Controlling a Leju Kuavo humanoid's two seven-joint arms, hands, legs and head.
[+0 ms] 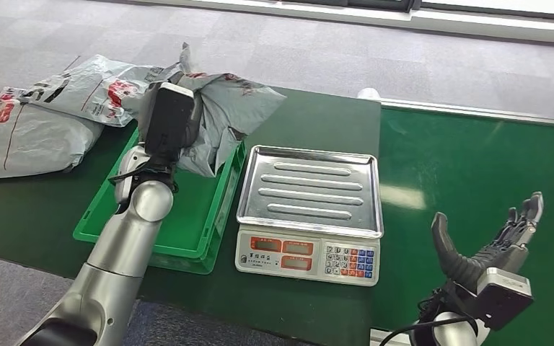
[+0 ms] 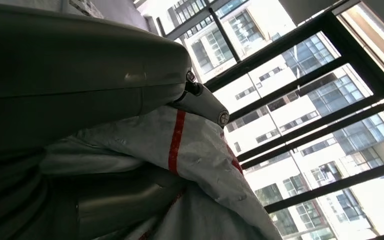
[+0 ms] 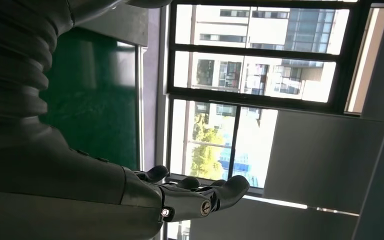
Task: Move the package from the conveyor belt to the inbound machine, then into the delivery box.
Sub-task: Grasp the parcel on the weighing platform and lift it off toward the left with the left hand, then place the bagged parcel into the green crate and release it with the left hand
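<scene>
A grey package (image 1: 234, 108) with red print is crumpled over the far end of the green delivery box (image 1: 225, 198). My left hand (image 1: 169, 122) reaches over the box and grips this package; its fingers are hidden behind the wrist. In the left wrist view the package (image 2: 205, 165) lies between the thumb (image 2: 80, 65) and the fingers. The inbound machine, a scale (image 1: 309, 189) with a bare silver pan, stands right of the box. My right hand (image 1: 494, 241) hovers open over the conveyor belt (image 1: 476, 166), with its fingers (image 3: 180, 195) spread and holding nothing.
Two more grey packages (image 1: 36, 122) lie on the dark green table left of the box. The scale's keypad (image 1: 350, 261) faces me. Grey carpet floor runs beyond the table, with a window wall past the belt (image 3: 90, 100).
</scene>
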